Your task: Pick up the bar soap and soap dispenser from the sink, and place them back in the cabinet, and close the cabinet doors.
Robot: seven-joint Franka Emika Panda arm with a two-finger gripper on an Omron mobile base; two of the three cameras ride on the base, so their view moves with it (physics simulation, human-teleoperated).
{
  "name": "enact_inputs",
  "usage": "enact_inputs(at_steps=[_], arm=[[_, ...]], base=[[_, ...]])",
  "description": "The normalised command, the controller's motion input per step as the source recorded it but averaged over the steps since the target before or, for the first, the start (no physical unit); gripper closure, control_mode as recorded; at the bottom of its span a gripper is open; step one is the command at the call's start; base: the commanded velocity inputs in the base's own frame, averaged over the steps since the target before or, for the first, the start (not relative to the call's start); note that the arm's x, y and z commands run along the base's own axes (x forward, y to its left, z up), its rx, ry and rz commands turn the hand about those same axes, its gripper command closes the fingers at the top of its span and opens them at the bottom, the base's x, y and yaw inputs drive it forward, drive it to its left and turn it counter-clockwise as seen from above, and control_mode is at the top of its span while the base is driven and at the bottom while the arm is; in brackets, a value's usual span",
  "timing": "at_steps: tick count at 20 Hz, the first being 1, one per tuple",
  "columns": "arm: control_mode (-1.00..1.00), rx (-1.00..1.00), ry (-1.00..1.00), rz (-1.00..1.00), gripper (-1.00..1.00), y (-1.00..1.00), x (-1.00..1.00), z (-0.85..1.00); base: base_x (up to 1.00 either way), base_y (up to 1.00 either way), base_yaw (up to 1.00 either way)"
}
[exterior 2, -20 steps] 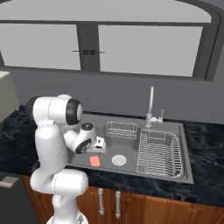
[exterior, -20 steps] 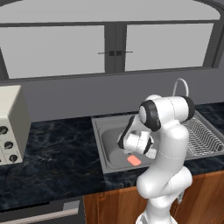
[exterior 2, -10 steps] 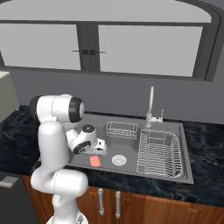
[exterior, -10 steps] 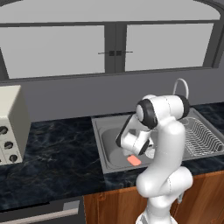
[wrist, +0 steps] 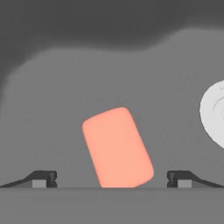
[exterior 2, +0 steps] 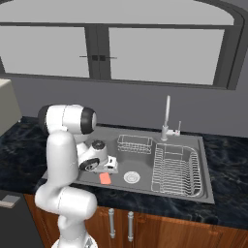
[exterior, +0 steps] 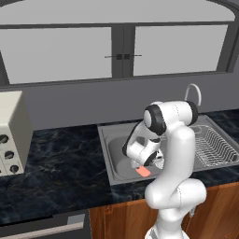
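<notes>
The bar soap [wrist: 117,148], a flat salmon-orange block with rounded corners, lies on the grey floor of the sink [exterior 2: 145,184]. It also shows as a small orange patch, the bar soap [exterior 2: 105,178], near the sink's front wall, and as the bar soap [exterior: 143,171] just under the hand. My gripper [wrist: 111,179] hangs open directly over it, one fingertip [wrist: 41,178] on each side of the block, not touching it. In the base views the gripper [exterior 2: 112,164] is lowered into the basin. The soap dispenser is out of view.
A round white drain [wrist: 214,113] lies beside the soap. A wire dish rack [exterior 2: 177,169] fills the sink's right half, a small wire basket [exterior 2: 134,144] sits at the back, the faucet [exterior 2: 166,118] behind it. A cream appliance [exterior: 11,133] stands on the dark counter [exterior: 65,158].
The hand has sunk lower into the sink towards the bar soap, and the elbow has moved forward with it. The soap has not moved and the jaws stay open.
</notes>
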Motion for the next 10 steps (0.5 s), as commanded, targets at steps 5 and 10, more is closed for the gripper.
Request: enact_inputs(at_steps=[5, 10], arm=[[-1.0, 0.0, 0.03, 0.03, -1.0, 0.0, 0.03, -0.18], [-1.0, 0.0, 0.07, 0.03, -1.0, 0.0, 0.1, -0.2]], base=[[0.0, 0.0, 0.0], [0.0, 0.0, 0.0]])
